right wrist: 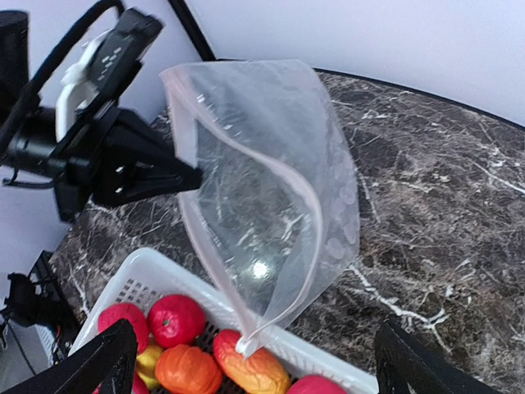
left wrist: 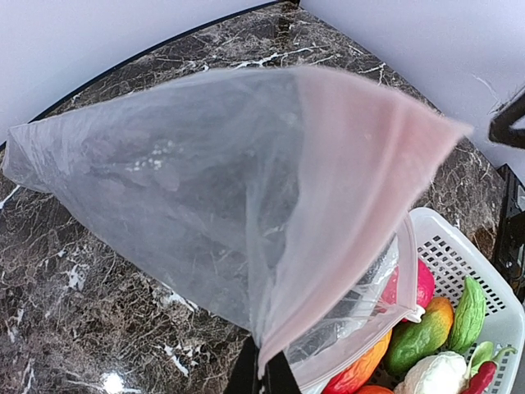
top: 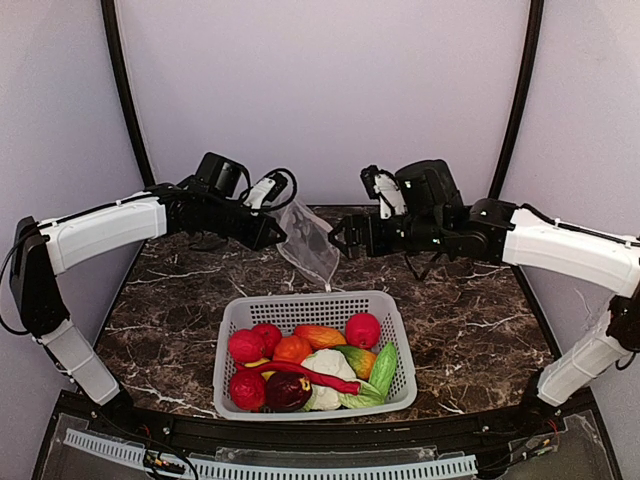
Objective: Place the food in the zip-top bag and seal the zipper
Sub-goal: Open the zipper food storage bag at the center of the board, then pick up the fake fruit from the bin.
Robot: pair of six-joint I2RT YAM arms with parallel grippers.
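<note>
Left fingers (top: 271, 233) pinching zip-top bag (top: 310, 245), hanging downward

Zip-top bag (left wrist: 246, 189), clear, fills centre; lower edge pinched at 6 o'clock by left gripper (left wrist: 264, 369). White basket (left wrist: 459, 250) with food (left wrist: 418, 332) at 4 o'clock. Marble table (left wrist: 82, 312) beneath.

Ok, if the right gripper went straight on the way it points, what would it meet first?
The right gripper, jaws open, would most likely meet the zip-top bag first, hanging just ahead from the left gripper; exact depth is unclear.
</note>
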